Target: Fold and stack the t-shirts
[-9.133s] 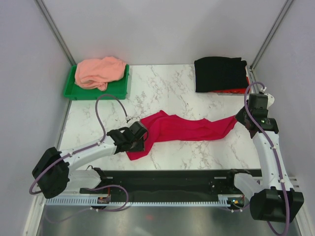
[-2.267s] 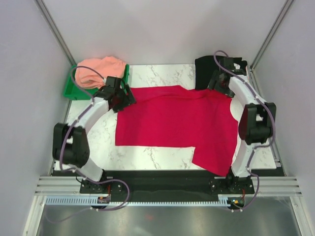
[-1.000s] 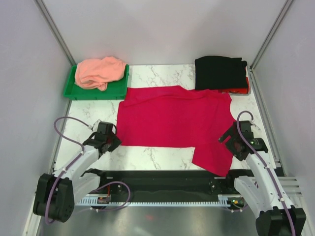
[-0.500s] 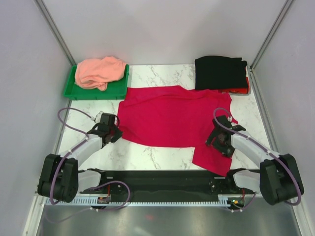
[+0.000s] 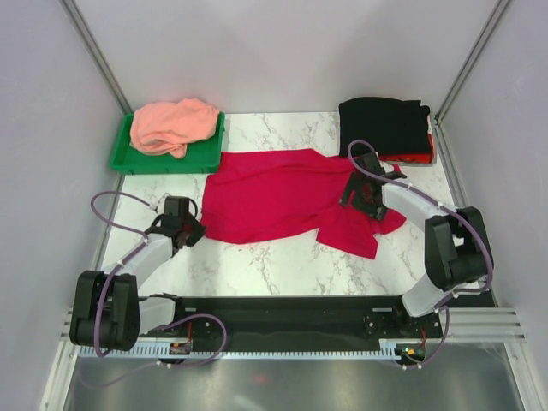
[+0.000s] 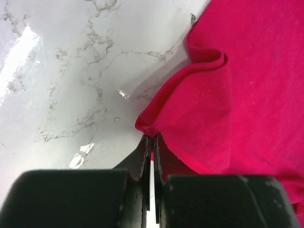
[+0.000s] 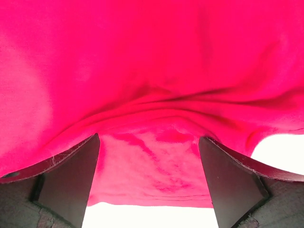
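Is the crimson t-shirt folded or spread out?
Mostly spread: the crimson t-shirt lies open on the table, only its right side rumpled inward; no finished fold.

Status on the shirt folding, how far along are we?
Done: the black t-shirt lies folded at the far right, on something red. In hand: the crimson t-shirt is spread out, unfolded and rumpled. The left gripper is shut on its near left corner, and the right gripper is open on its right side. Left: fold and stack it, then the salmon-pink t-shirt, bunched in the green tray.
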